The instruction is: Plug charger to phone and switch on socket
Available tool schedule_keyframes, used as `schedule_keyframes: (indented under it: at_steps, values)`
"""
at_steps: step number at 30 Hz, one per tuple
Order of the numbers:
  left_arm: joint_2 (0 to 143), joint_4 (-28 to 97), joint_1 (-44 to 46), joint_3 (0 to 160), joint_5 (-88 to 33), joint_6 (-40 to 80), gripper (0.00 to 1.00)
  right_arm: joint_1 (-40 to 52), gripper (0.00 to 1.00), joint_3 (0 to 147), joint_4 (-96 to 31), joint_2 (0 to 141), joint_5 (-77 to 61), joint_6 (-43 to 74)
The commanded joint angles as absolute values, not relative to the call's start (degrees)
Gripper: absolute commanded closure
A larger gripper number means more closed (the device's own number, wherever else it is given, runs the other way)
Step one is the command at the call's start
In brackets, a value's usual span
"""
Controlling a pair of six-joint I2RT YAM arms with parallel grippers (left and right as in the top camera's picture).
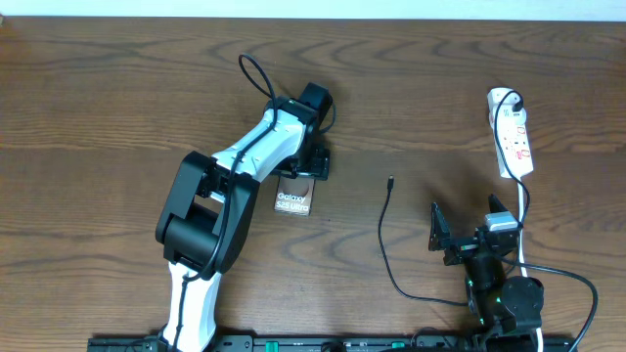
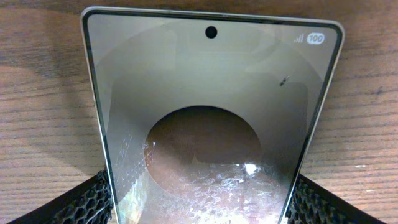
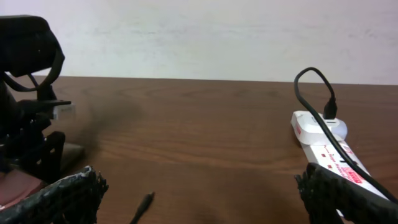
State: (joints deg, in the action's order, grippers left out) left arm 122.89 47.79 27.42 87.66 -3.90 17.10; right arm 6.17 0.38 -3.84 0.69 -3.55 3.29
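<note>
Currently, L gripper [image 2: 202, 202] clamps the slim bronze-brown glossy phone [image 1: 293, 202] by its edges, mid brown wooden table [image 1: 98, 117]. R gripper [image 3: 199, 186] stands wide, empty. Recommended: pinch the thin black charger cable [image 1: 383, 235] just behind its small plug tip [image 1: 391, 181], align w/ port. Port not visible in any view. Switch posn on the white red-marked power strip [image 1: 511, 137] is unreadable.

Robot lab bench; wooden table [image 1: 98, 98], bare white wall [image 3: 217, 31].

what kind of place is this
Probably a robot test bench: two robot arms at a wooden table, a plain white wall behind, and a phone, charger cable and power strip laid out.
</note>
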Motion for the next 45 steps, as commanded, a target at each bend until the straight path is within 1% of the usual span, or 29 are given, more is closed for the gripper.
schedule_keyframes:
  at_steps: [1, 3, 4, 9, 12, 16, 18, 21, 22, 25, 28, 32, 35, 37, 41, 45]
  values:
    - [124.2, 48.1, 27.4, 85.6, -5.5, 16.1, 0.25, 6.0, 0.01, 0.3, -4.0, 0.4, -4.7, 5.7]
    - [124.2, 47.4, 27.4, 85.6, -5.5, 16.2, 0.37, 6.0, 0.01, 0.5, -4.1, 0.4, -5.0, 6.4]
    - [124.2, 47.4, 27.3, 85.6, -5.5, 16.2, 0.39, 6.0, 0.01, 0.9, -4.8, 0.4, -5.4, 6.4]
    - [123.1, 47.6, 27.2, 86.1, -5.5, 16.4, 0.41, 6.0, 0.01, 6.9, -10.3, 3.5, -7.4, 7.9]
    - [121.1, 47.8, 27.0, 86.5, -6.0, 16.8, 0.41, 6.0, 0.01, 14.2, -13.5, 10.0, -8.4, 7.9]
    - [118.5, 47.9, 26.2, 86.7, -9.0, 18.2, 0.42, 6.0, 0.01, 25.8, -20.1, 22.7, -10.2, 7.9]
    - [117.3, 47.8, 25.8, 86.7, -9.3, 19.6, 0.43, 6.0, 0.01, 31.8, -23.3, 30.6, -14.7, 7.9]
    - [116.1, 47.7, 24.8, 86.8, -11.3, 21.1, 0.44, 6.0, 0.01, 38.7, -23.5, 41.4, -29.3, 7.9]
    - [115.8, 47.7, 24.3, 86.8, -13.0, 21.1, 0.45, 6.0, 0.01, 40.1, -23.4, 44.2, -33.5, 8.0]
    - [115.4, 47.9, 23.1, 86.8, -18.6, 21.5, 0.48, 6.1, 0.01, 40.4, -19.4, 51.0, -42.1, 10.9]
    - [115.3, 47.9, 22.4, 86.8, -22.9, 21.6, 0.48, 7.1, 0.02, 40.4, -19.1, 57.9, -42.5, 11.4]
    - [115.3, 48.2, 22.3, 86.8, -25.1, 21.6, 0.48, 9.8, 0.04, 40.3, -17.7, 67.3, -42.6, 11.8]
    - [115.3, 49.0, 22.3, 86.8, -25.1, 21.6, 0.48, 13.5, 0.11, 40.3, -12.1, 75.9, -42.6, 12.6]
    - [115.3, 49.4, 22.3, 86.8, -25.5, 21.6, 0.48, 15.4, 0.12, 40.3, -7.7, 80.5, -42.6, 14.8]
    - [115.3, 49.6, 22.3, 86.8, -29.9, 21.5, 0.48, 18.6, 0.14, 40.3, 3.1, 90.0, -42.6, 20.3]
    - [115.3, 49.6, 22.3, 86.8, -32.0, 21.1, 0.48, 22.2, 0.21, 40.3, 13.8, 97.6, -42.6, 25.6]
